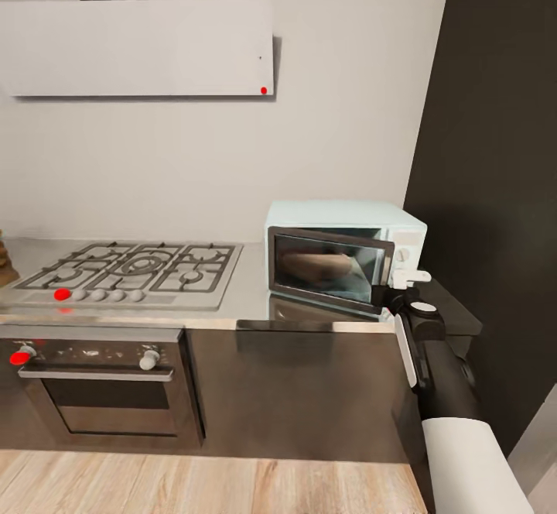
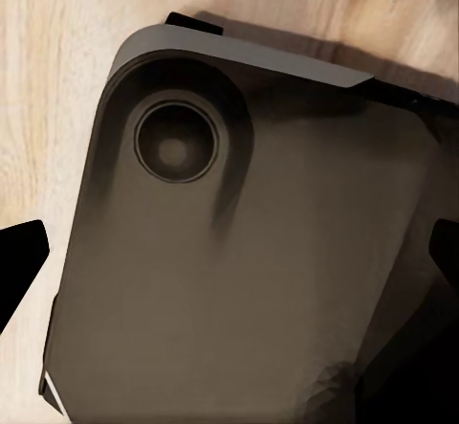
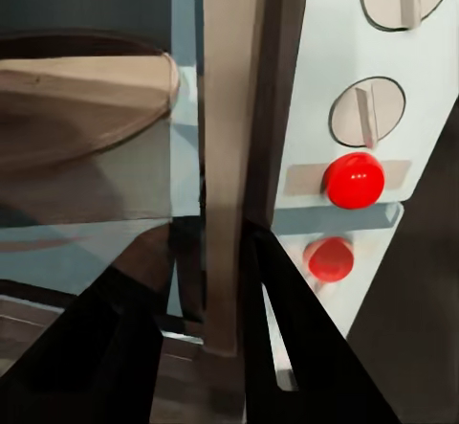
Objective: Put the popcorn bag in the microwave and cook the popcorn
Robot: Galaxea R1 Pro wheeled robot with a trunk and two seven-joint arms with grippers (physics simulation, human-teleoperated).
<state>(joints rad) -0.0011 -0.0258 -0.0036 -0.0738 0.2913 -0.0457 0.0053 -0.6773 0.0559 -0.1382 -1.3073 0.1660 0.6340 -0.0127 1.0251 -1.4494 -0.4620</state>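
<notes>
Microwave (image 1: 344, 255) unlabelled, right tool (image 3: 206, 300) astride door edge

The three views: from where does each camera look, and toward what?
Head: looks down at the countertop, the microwave and its own right arm.
Left wrist: near the left hand, faces a dark robot part over wood floor.
Right wrist: at the right hand, faces the door's edge.
Shared: head and right wrist both see the microwave.

A home kitchen is showing: gas hob (image 1: 131, 270), built-in oven (image 1: 104, 386), microwave (image 1: 344, 255) on the countertop (image 1: 251, 297).
</notes>
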